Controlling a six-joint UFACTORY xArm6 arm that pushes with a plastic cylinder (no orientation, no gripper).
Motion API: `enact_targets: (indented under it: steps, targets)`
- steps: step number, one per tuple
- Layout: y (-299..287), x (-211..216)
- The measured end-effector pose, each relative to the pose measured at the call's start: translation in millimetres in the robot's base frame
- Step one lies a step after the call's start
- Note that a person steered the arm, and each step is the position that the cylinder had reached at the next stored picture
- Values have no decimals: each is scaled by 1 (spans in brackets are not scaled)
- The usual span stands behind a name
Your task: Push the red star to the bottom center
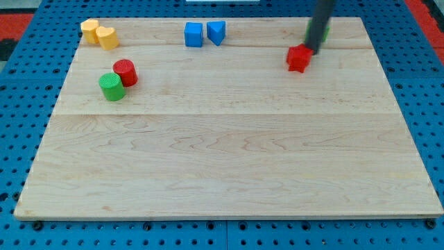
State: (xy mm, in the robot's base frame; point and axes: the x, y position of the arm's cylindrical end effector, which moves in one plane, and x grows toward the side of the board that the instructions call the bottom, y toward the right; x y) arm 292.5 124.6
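Note:
The red star (298, 58) lies on the wooden board (229, 160) in the upper right part of the view. My tip (313, 50) is just above and to the right of the red star, touching or almost touching its upper right edge. The dark rod rises from there out of the view's top. A green block (326, 32) shows only as a sliver behind the rod; its shape cannot be made out.
Two yellow blocks (98, 33) lie together at the top left. A blue cube (193, 34) and a blue triangular block (216, 32) lie side by side at the top centre. A red cylinder (125, 72) touches a green cylinder (112, 87) at the left.

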Motion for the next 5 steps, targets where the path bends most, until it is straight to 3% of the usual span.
enact_targets:
  steps: [1, 2, 3, 4, 5]
  targets:
    - [-108, 23]
    - [-93, 62]
    - [-91, 10]
    - [-29, 5]
    - [-71, 87]
